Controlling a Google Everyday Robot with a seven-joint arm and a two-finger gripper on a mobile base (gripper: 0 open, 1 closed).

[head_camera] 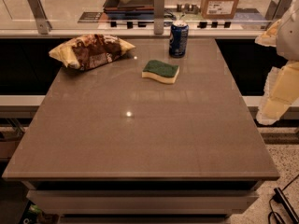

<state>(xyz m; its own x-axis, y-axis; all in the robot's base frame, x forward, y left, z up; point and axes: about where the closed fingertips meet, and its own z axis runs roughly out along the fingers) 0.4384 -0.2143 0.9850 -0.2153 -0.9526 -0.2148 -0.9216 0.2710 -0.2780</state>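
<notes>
1. Tool (273,107): it hangs at the right edge of the camera view, off the right side of the tabletop (140,143) and above the floor. It holds nothing and touches nothing. Whether it is open or closed cannot be told from this view.
2. Nearest things: the sponge (160,71) and the soda can (179,38) lie about equally far from the tool and well apart from it. Both sit on the far half of the tabletop.
3. Sponge, position: it lies flat, green scouring face up and yellow foam below, just in front of the can and slightly to its left, not touching it.
4. Sponge, axis: the long axis runs across the view, with the right end a little nearer the camera. The outline is wavy and narrows at the middle.
5. Sponge, handling: expect it to be light, soft and compressible, not slippery and not fragile. Take hold across the short width at the narrowed middle.
6. Soda can, axis: it stands upright near the far edge, top up, long axis vertical.
7. Soda can, handling: expect a smooth, thin wall that dents under pressure and tips easily. Grip the sides at mid-height. You cannot tell whether it is full.
8. Chip bag (91,51): it lies flat at the far left corner, well apart from both.
</notes>
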